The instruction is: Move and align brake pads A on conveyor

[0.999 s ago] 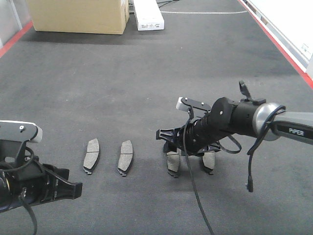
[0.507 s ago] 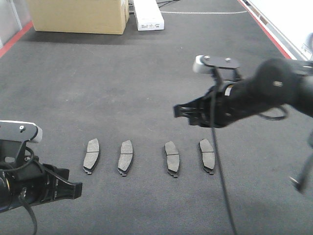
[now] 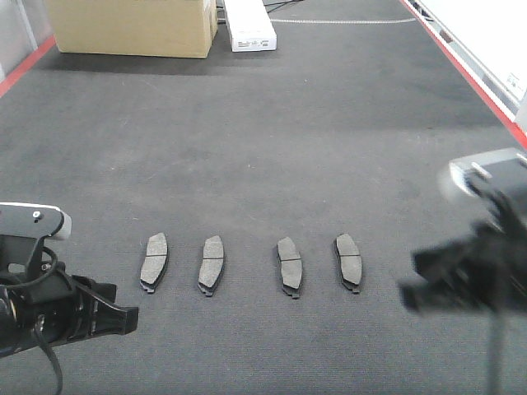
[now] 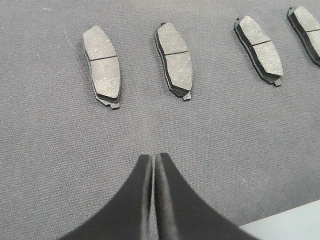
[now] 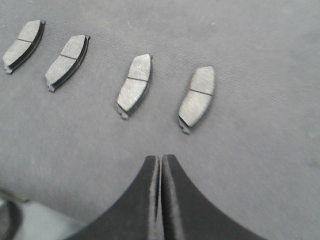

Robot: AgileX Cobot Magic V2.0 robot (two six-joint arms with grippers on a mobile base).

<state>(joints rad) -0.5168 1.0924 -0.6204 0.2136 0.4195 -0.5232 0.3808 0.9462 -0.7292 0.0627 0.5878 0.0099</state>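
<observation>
Several grey brake pads A lie in a row on the dark felt conveyor (image 3: 247, 148), grooved faces up: one at the far left (image 3: 154, 261), then (image 3: 212, 264), (image 3: 289, 266) and the rightmost pad (image 3: 348, 262). My left gripper (image 3: 128, 317) sits low at the front left, just short of the leftmost pad (image 4: 101, 66); its jaws (image 4: 153, 157) are shut and empty. My right gripper (image 3: 412, 284), blurred, hangs at the front right, apart from the rightmost pad (image 5: 197, 95). It is shut (image 5: 160, 159) with nothing in it.
A cardboard box (image 3: 132, 25) and a white carton (image 3: 249, 25) stand at the belt's far end. Red edge stripes run along the right side (image 3: 461, 74) and the left side (image 3: 25, 66).
My right arm has lifted off the two right-hand pads and swung back to the front right, leaving both lying in the row. The left arm has not moved.
</observation>
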